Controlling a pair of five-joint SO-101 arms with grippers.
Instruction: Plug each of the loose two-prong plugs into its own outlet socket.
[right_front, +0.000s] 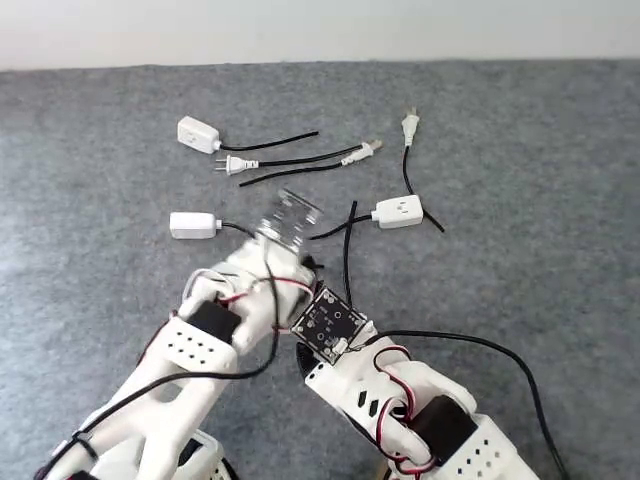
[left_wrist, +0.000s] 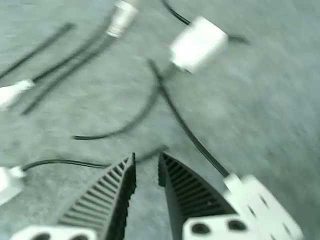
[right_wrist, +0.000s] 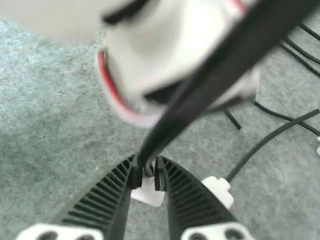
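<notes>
A robot test bench: grey felt mat (right_front: 560, 200), white wall (right_front: 300, 30).

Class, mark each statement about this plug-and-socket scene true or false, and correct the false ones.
1. Four white outlet sockets lie on the grey mat. True: the upper-left socket, left socket, right socket and one under the right tool.
2. Every two-prong plug is seated in a socket. False: the left plug, middle plug and right plug all lie loose.
3. The left tool grips a plug. False: nothing sits between its fingers.
4. A black cord leads from the right socket. True.
</notes>
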